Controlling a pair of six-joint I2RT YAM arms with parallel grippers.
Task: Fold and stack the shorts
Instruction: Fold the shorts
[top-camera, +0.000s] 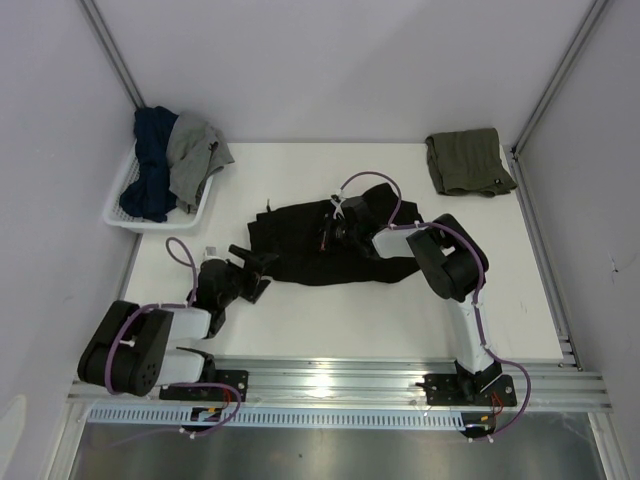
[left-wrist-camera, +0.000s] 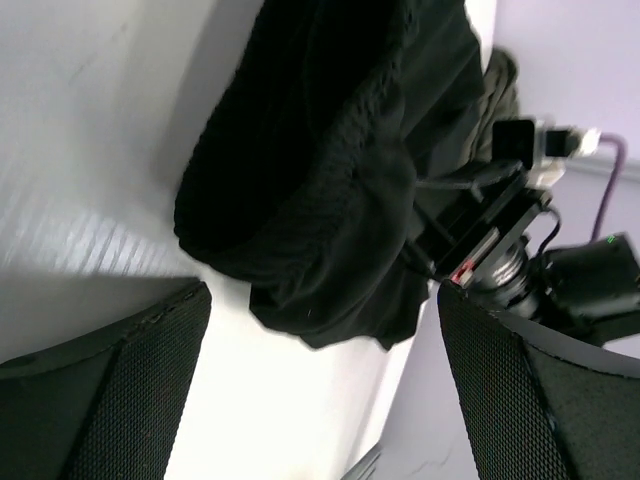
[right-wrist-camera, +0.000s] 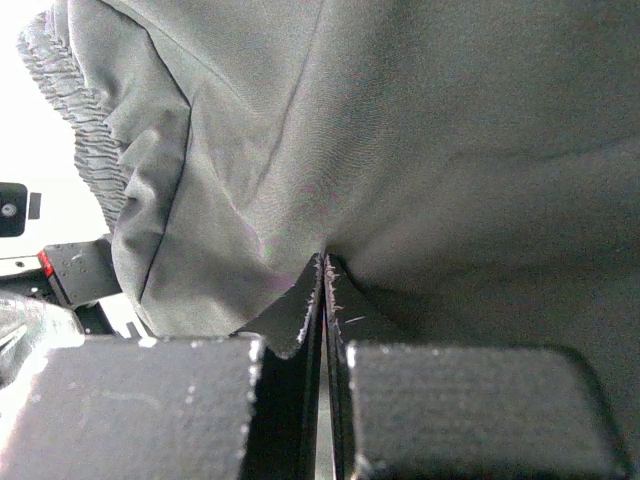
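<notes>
Pinching the black shorts (top-camera: 295, 228) near their middle, the right gripper (top-camera: 345, 232) has its fingers pressed together on a fold of cloth. To the left, the left gripper (top-camera: 262, 262), fingers wide apart, sits low just beside the near left edge of that pair, holding nothing. Black shorts spread at the middle of the table (top-camera: 330, 320); olive-green shorts (top-camera: 467, 162) folded at the far right corner; white basket (top-camera: 112, 215) of clothes, far left

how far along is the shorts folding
Done: the olive-green shorts lie folded, far right. In hand: the right gripper is shut on the black shorts, spread out in the middle; the left gripper is open beside them. Left: fold the black pair and stack it.
</notes>
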